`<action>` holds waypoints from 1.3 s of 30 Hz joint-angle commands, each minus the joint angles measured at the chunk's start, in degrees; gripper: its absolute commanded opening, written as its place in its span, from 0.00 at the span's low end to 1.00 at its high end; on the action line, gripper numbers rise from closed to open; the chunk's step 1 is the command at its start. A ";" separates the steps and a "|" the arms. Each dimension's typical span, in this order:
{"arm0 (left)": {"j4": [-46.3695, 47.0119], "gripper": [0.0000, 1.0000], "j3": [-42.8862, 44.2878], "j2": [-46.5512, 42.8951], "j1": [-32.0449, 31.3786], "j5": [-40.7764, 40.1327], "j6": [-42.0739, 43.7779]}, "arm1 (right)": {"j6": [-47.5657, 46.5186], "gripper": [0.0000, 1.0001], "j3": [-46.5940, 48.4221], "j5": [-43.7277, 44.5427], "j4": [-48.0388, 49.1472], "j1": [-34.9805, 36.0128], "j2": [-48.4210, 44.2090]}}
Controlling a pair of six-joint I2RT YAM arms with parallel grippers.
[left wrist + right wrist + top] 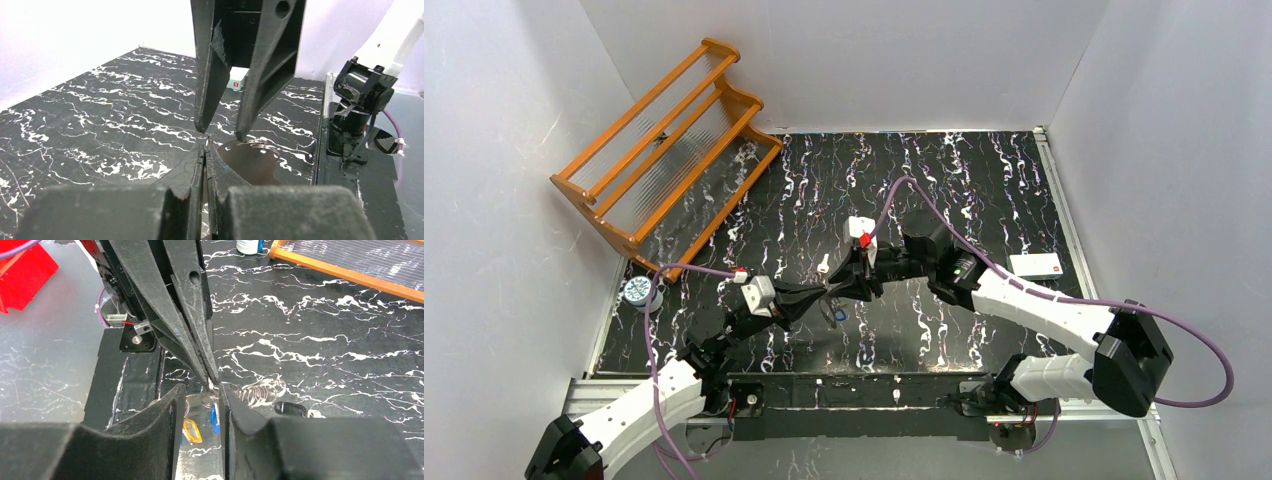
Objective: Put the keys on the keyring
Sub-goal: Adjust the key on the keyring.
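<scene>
The left gripper (205,146) fills the bottom of its own wrist view. Its two black fingers are pressed together with only a hairline gap. Something small may be nipped at the very tip, but I cannot tell what. It meets the right gripper (202,390) tip to tip over the middle of the table. The right gripper's fingers stand spread, and a silvery sliver of metal lies in the gap between them, not squeezed.

Both work well above the black, white-veined tabletop (984,190). An orange wooden rack (669,150) stands askew in the far-left corner. Toward the right edge, well apart from the grippers, lies a white rectangular box (1036,265) with a red mark. By the left edge, near the rack's foot, sits a small round tin (637,290) with a patterned lid.

The keyring (257,390), a pale oval loop with ridged coils, is held up at the grippers' tips. Which of them holds it is unclear.

Two keys (836,314) hang directly beneath the two grippers. There, a blue-headed key (214,417) and a yellow-headed key (192,431) hang side by side below the grippers' tips. A black-headed key (290,409) lies alone on the tabletop, just beyond the grippers.
</scene>
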 commanded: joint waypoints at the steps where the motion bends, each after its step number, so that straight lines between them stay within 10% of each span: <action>1: 5.14 0.00 0.00 -0.13 -0.11 1.57 -1.14 | 0.65 0.37 -0.10 -0.54 3.52 -0.61 0.17; 15: 5.48 0.00 1.05 0.81 -0.11 3.71 -1.25 | 0.33 0.34 0.37 -1.70 2.55 -1.18 2.73; 22: 5.68 0.00 1.13 0.82 -0.11 3.75 -0.81 | 0.86 0.01 0.34 -2.73 2.59 -1.77 3.50; 27: 5.68 0.02 0.81 0.34 -0.09 2.02 -0.72 | 0.04 0.01 0.18 -1.78 1.46 -2.29 2.37; 33: 5.35 0.63 0.71 -0.30 -0.11 -2.76 -0.63 | -3.58 0.01 2.62 2.45 -5.86 -2.48 1.20; 39: 4.65 0.88 1.08 -0.32 -0.11 -5.63 -0.54 | -5.78 0.01 3.79 9.05 -12.69 -2.68 -0.77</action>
